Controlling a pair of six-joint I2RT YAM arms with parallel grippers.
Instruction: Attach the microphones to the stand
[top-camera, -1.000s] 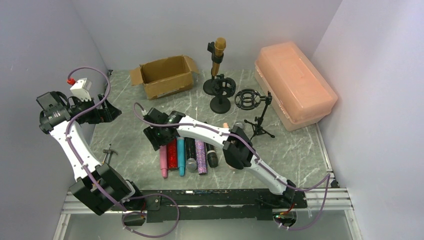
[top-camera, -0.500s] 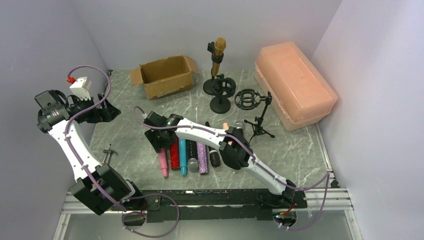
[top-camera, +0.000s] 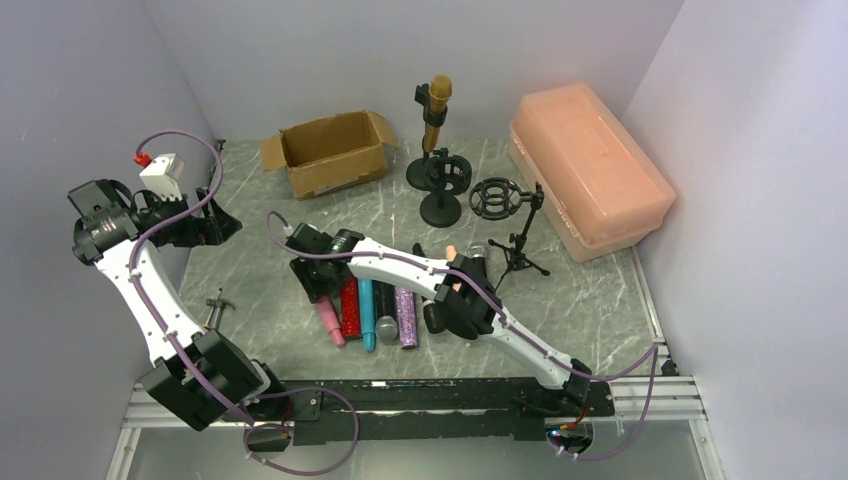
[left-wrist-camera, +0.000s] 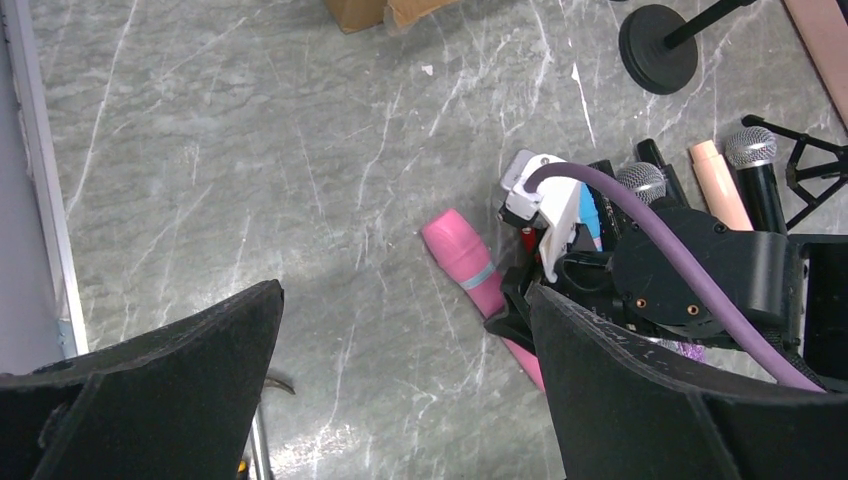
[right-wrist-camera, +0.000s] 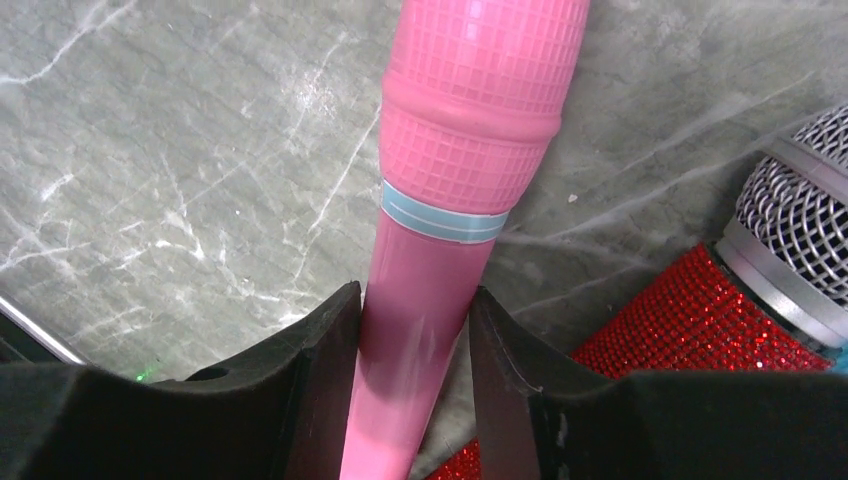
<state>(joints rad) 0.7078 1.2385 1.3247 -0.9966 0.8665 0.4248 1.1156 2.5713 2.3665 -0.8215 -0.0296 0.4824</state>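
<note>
The pink microphone (right-wrist-camera: 470, 120) lies on the marble table, leftmost in a row of microphones, and its thin handle is pinched between the fingers of my right gripper (right-wrist-camera: 415, 310). From above, that gripper (top-camera: 322, 290) sits over the pink microphone (top-camera: 335, 328), next to the red glitter (top-camera: 348, 312), blue (top-camera: 364, 318) and purple glitter (top-camera: 406, 322) ones. A gold microphone (top-camera: 437, 100) stands clipped in a desk stand (top-camera: 430, 172). My left gripper (left-wrist-camera: 405, 300) hangs wide open and holds nothing, high at the left (top-camera: 215, 225).
A shock-mount stand (top-camera: 445, 185) and a tripod stand (top-camera: 500, 200) are behind the row. An open cardboard box (top-camera: 330, 150) is at the back and a pink plastic bin (top-camera: 590, 170) at the right. A peach microphone (top-camera: 452, 252) and black ones lie under my right arm.
My right gripper has closed in on the pink microphone's handle, and the microphone has swung slightly, its tail end now angled to the right. The left arm has stayed put.
</note>
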